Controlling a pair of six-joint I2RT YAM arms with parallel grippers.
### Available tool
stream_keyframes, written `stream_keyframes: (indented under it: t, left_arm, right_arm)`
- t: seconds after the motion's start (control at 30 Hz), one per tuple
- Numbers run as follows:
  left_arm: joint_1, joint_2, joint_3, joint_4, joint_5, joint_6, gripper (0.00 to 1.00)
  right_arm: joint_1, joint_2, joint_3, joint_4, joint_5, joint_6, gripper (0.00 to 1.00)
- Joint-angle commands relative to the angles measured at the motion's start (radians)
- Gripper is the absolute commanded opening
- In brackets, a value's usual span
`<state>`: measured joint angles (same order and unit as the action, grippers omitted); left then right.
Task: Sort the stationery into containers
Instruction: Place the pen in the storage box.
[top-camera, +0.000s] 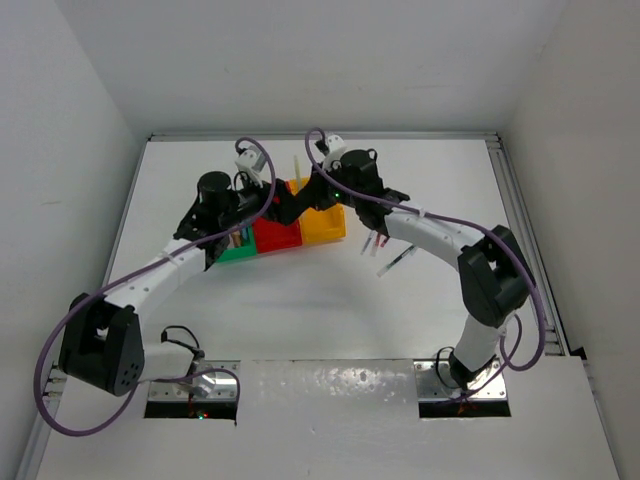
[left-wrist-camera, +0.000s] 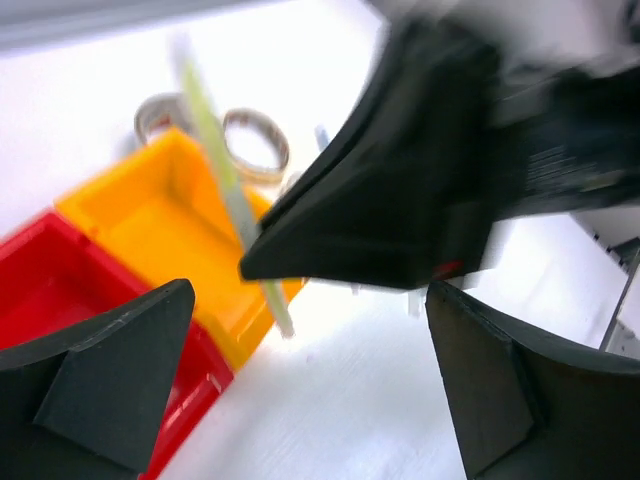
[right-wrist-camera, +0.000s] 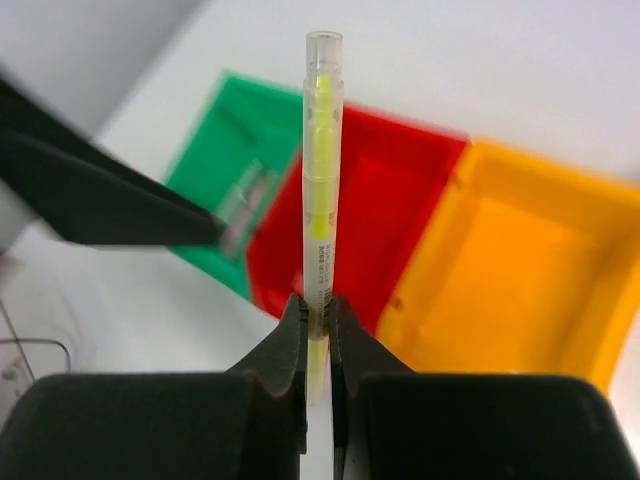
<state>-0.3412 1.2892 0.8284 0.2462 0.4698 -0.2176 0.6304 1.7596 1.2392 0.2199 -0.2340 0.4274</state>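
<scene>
You're working in a lab-style robot test cell: white walls (top-camera: 60, 150) boxing in a white table (top-camera: 300, 310), aluminium rail (top-camera: 512, 195) edging it, metal plate (top-camera: 330, 385) sitting up front.

Left tool (left-wrist-camera: 308, 300) spread wide — right tool (right-wrist-camera: 318, 308) pinched tight.

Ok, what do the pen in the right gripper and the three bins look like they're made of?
Pen: clear plastic barrel, glossy, with a yellow-green core showing through it. Bins: opaque moulded plastic, probably rigid, smooth with a slight sheen, in solid green, red and yellow.
</scene>
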Motion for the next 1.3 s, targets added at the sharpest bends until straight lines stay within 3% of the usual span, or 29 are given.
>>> stream_keyframes:
  t: [0.0, 0.2, 0.4, 1.0, 1.27]
  left_arm:
    - [0.001, -0.082, 0.015, 0.137, 0.009, 0.020, 1.00]
    - [0.070, -0.143, -0.014, -0.001, -0.086, 0.030, 1.00]
    - [0.116, -0.182, -0.032, -0.031, -0.189, 0.052, 1.00]
    - [0.154, -0.186, -0.061, -0.021, -0.207, 0.066, 1.00]
    - [0.156, -0.197, -0.074, -0.010, -0.232, 0.066, 1.00]
  right_arm:
    - [-0.026, 0.055, 0.060, -0.248, 0.063, 0.025, 0.00]
    - [-0.052, 0.195, 0.190, -0.448, 0.188, -0.004, 0.00]
    - [-0.052, 0.282, 0.281, -0.445, 0.233, 0.002, 0.00]
    - [-0.060, 0.394, 0.454, -0.473, 0.283, -0.002, 0.00]
    - [-0.058, 0.437, 0.442, -0.507, 0.306, -0.016, 0.00]
